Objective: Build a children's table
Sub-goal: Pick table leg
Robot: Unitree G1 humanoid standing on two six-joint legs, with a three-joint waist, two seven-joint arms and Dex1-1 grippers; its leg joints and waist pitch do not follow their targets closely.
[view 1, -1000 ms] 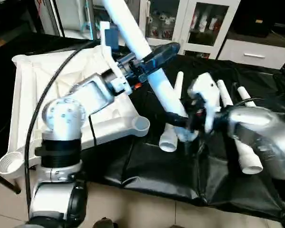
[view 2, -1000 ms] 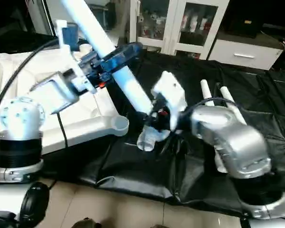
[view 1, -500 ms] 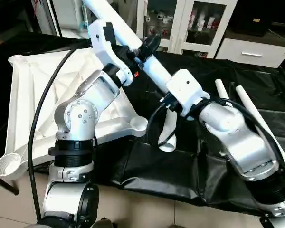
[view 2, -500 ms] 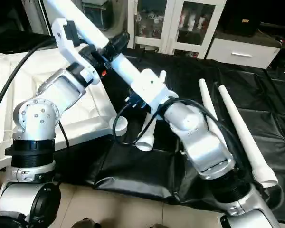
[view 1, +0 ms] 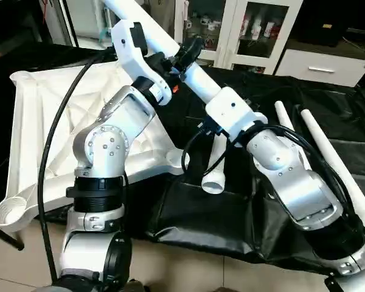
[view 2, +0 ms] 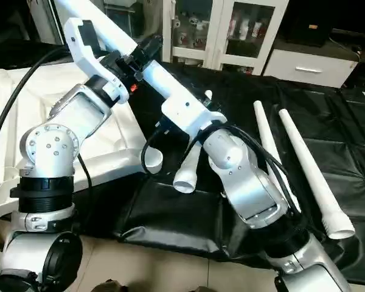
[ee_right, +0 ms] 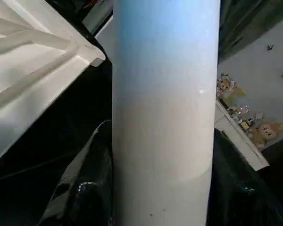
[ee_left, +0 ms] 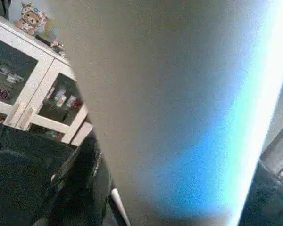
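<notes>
**Entry: one leg held aloft by both arms, top and three legs on the worktop**

- Table top [view 1: 42, 128]: white, lay underside up with its ribs showing, on the left end of the black-covered worktop [view 1: 201, 213]. One round corner socket [view 1: 6, 210] overhung the near edge at the left; another socket [view 2: 151, 159] sat at the top's near right corner, on the black cover.
- Held leg [view 1: 191, 79]: long white tube, carried off the worktop at a slant, its upper end rising toward the far left over the table top and out of view.
- Left gripper [view 1: 181, 58]: black fingers pinched round the held leg, higher up the tube. In the left wrist view the tube stood between the dark fingers [ee_left: 80, 183].
- Right gripper [ee_right: 162, 188]: its fingers [ee_right: 85, 188] flanked the same leg on both sides and clasped it lower down, just beyond the white wrist housing [view 1: 228, 112].
- Loose leg [view 1: 214, 173]: lay on the worktop below the right wrist, wide open end toward the near edge, just beside the near right socket.
- Two further legs [view 2: 264, 146] [view 2: 310, 176]: lay side by side toward the right end, apart from each other, wide ends nearest.
- Open room: bare black cover along the near edge, between the loose leg and the right forearm.
- Cabinets [view 1: 255, 30]: white, glass-fronted, beyond the far edge.
</notes>
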